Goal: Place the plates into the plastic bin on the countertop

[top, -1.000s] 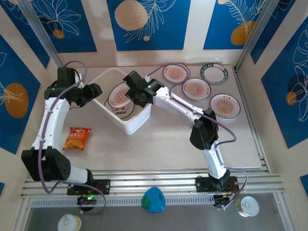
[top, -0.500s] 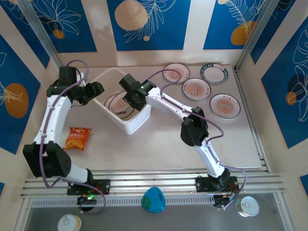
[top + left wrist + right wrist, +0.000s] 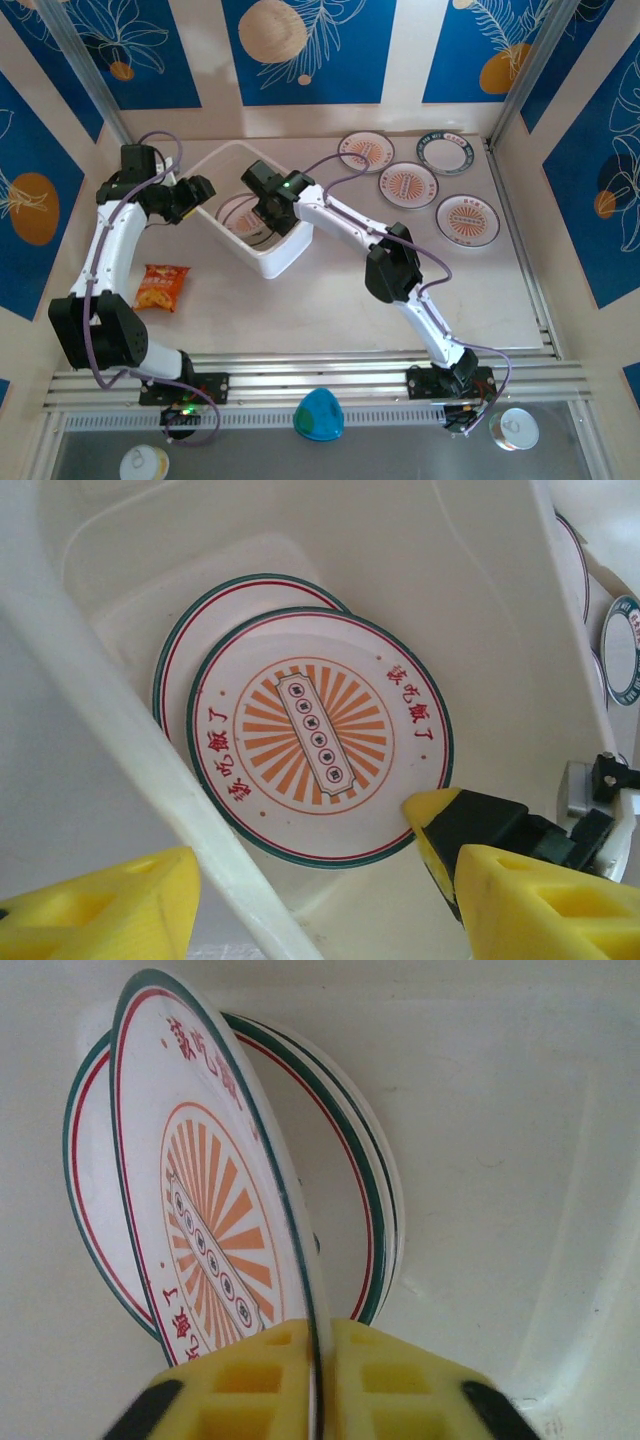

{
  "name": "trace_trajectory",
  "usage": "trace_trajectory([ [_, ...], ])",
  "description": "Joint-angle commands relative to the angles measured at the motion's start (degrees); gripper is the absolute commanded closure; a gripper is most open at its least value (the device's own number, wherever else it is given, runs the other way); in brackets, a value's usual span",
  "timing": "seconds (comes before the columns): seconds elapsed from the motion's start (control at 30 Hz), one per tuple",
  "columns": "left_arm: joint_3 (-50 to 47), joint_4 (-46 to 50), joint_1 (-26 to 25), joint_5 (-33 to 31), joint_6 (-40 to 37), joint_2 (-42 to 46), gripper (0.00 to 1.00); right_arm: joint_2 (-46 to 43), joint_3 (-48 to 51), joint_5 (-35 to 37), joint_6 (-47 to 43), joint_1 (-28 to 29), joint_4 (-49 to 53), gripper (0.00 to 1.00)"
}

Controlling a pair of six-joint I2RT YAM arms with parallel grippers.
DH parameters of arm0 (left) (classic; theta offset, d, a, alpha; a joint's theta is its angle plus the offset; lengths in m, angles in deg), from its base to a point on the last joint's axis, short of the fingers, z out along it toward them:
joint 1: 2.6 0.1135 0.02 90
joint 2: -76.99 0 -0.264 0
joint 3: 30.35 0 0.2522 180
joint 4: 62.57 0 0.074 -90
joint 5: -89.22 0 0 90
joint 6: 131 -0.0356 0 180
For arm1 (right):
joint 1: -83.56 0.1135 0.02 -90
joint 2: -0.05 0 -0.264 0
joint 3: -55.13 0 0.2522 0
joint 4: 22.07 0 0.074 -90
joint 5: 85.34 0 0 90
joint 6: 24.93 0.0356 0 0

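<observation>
White bin point(image 3: 289, 256) at back left of counter point(image 3: 320, 300). Right tool point(image 3: 260, 213) down inside bin, over plate point(image 3: 238, 212). Left tool point(image 3: 197, 190) at bin's left rim. Four plates point(image 3: 408, 185) lie flat on counter, right of bin. Orange snack bag point(image 3: 161, 287) front left of bin.

Right tool point(image 3: 318, 1365) pinching plate point(image 3: 210, 1220) (arm outstretched); left tool point(image 3: 290, 880) jaws apart.
</observation>
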Motion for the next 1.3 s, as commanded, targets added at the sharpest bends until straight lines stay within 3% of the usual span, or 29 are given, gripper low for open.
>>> trace_trajectory([
  [0.0,-0.69,-0.23,0.66,1.70,-1.67,1.66,0.31,1.06,-1.87,1.15,1.90,0.81,3.78,0.77],
  [0.27,-1.05,0.48,0.78,0.94,-2.37,2.00,0.31,0.63,-1.14,-0.02,3.00,1.35,4.21,0.53],
  [0.47,-1.21,1.44,0.76,-0.31,-2.59,2.36,0.31,-0.51,-1.49,0.75,0.68,1.43,3.73,0.47],
  [0.73,-2.00,2.97,0.66,-2.36,-2.31,2.45,0.31,-8.47,-0.94,8.62,-12.61,2.11,-0.03,0.41],
  [1.03,0.15,5.65,-1.42,-6.04,-0.53,1.42,0.32,-25.58,13.74,9.70,-27.58,-0.51,-11.94,0.38],
  [1.27,0.09,5.23,-5.61,-10.65,1.81,0.64,0.32,-42.61,31.72,3.06,-34.73,-10.69,-14.85,0.38],
])
